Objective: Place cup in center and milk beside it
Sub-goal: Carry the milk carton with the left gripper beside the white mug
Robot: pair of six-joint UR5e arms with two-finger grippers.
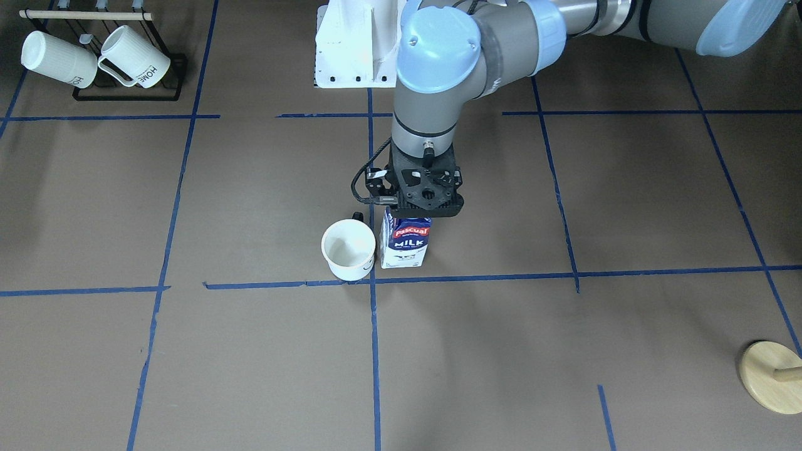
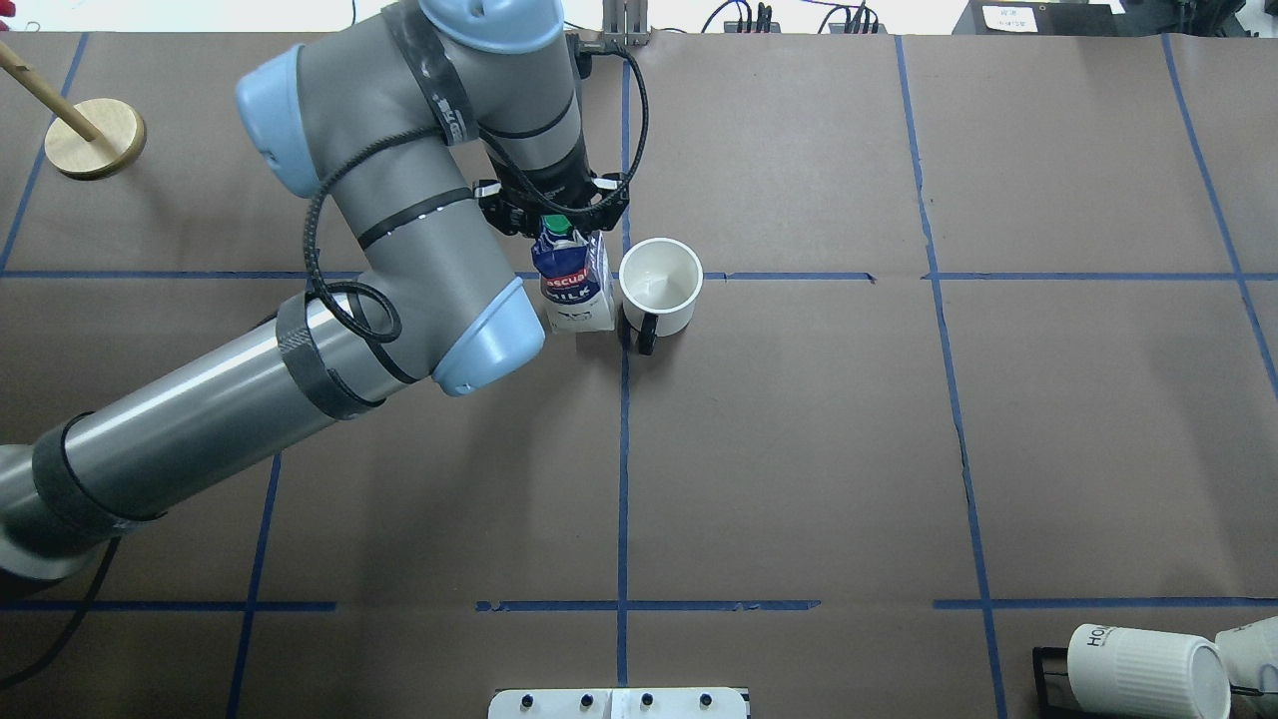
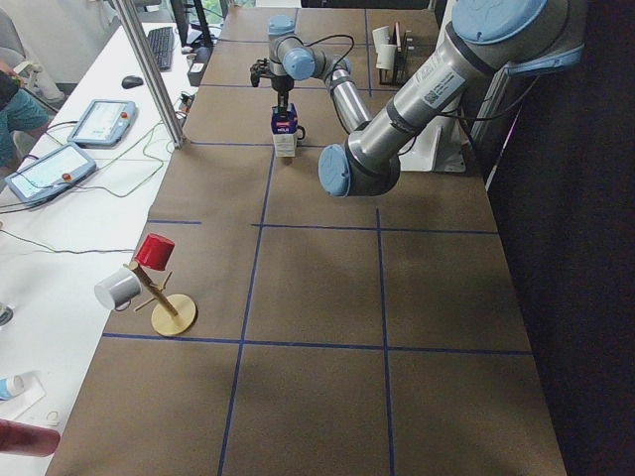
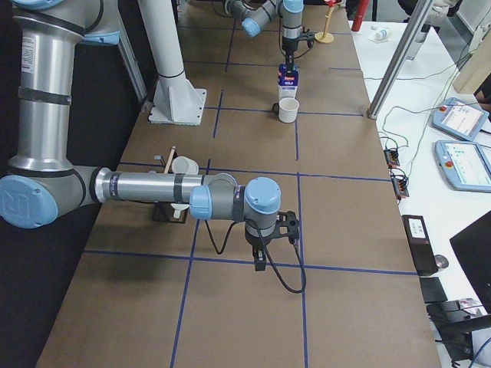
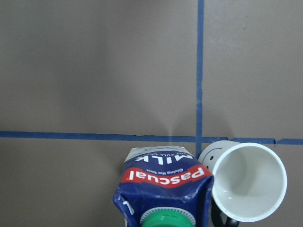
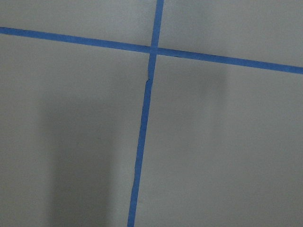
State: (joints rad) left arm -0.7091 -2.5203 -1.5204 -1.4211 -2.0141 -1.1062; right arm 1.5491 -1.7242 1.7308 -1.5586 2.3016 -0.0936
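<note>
Right gripper (image 4: 261, 261) low over matte brown paper (image 1: 250, 188) well short of the center (image 1: 373, 282), pinch can't tell, smooth round cup (image 1: 348, 249) upright just right of the center, boxy glossy milk (image 1: 406, 244) upright just left, left gripper (image 2: 555, 218) right above its top, grip can't tell, wide paper beyond.

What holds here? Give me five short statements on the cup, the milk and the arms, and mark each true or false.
1. The cup stands upright, mouth up. True.
2. The milk lies on its side. False: it stands upright, right beside the cup.
3. The left gripper is directly above the milk. True.
4. The cup hangs on the black rack. False: it stands on the table by the tape crossing; the rack holds two ribbed mugs.
5. The right gripper hovers over the cup. False: it is far from the cup, over another part of the table.
</note>
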